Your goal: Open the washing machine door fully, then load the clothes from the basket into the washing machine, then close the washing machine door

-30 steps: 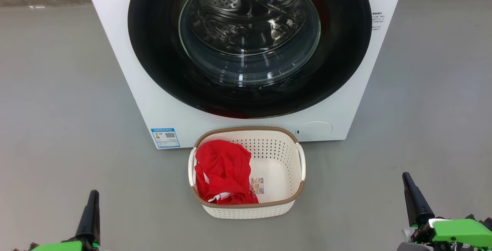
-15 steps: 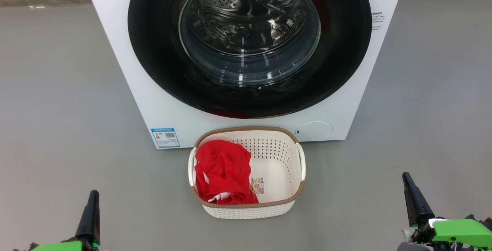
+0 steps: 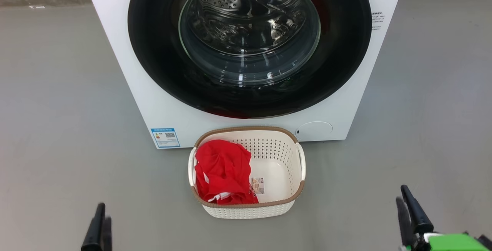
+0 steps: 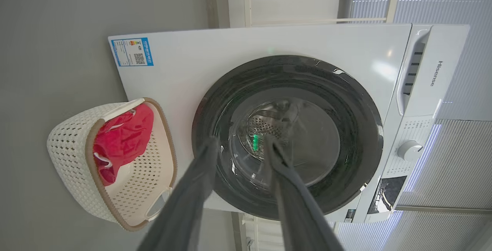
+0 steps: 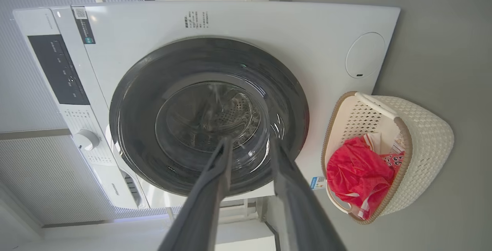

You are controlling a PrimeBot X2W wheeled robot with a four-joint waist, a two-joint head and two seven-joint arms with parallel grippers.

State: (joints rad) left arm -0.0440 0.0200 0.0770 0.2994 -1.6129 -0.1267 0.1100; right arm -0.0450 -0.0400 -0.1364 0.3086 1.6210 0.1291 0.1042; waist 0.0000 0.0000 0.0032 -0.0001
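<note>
Foreground: left gripper (image 3: 103,210) and right gripper (image 3: 401,194) low, both parted, empty. Basket (image 3: 250,211) farther, centre, red clothes (image 3: 223,170) in its left half. Washing machine door (image 3: 153,51) beyond, shut. Step 1 pending; next: hook door edge, swing it wide.

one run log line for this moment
large round glossy black washing machine door: shut | bright red clothes: in cream perforated plastic basket | left claw: open, empty | right claw: open, empty

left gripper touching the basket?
Apart. Head view: bare grey floor separates the left gripper, at lower left, from the basket.
</note>
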